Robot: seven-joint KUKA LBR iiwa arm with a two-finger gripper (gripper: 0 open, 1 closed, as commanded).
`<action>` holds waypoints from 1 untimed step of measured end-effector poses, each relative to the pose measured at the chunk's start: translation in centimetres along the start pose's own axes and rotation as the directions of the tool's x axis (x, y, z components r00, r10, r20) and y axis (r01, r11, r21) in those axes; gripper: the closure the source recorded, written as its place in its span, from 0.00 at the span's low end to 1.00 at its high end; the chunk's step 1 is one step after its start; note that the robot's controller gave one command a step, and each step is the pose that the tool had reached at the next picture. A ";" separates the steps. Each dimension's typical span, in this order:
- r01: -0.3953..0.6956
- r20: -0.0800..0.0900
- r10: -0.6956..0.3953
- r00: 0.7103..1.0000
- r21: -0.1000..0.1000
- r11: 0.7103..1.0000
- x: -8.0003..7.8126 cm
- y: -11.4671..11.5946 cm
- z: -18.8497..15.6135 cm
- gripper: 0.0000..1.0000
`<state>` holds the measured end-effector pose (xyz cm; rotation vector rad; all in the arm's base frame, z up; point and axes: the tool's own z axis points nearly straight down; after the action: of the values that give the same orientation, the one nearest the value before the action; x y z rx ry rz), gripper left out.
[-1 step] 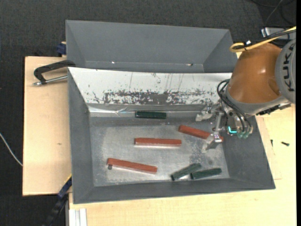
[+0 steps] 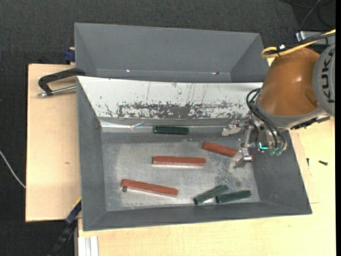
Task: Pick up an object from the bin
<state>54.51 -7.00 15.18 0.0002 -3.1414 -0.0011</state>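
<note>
A light wooden surface borders a grey metal bin (image 2: 88, 159) with a scuffed back wall. The arm's rounded orange wrist cover (image 2: 290, 87) hangs over the bin's right side, and the end effector (image 2: 244, 152) sits low at the right end of a short red-brown flat bar (image 2: 218, 149), touching or just beside it. Whether it is released or clenched cannot be told. A long red-brown bar (image 2: 178, 161) lies near mid-floor, and another long red-brown bar (image 2: 149, 188) lies at front left. A dark green bar (image 2: 170, 130) rests against the back wall. Two dark green bars (image 2: 221, 195) lie end to end at front right.
</note>
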 end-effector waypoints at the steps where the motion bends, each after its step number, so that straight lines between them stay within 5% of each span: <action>1: -0.036 0.007 0.036 0.999 0.000 0.999 -2.5 2.2 7.3 1.00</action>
<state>57.02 -4.84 7.85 -0.0557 -3.1475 -0.0016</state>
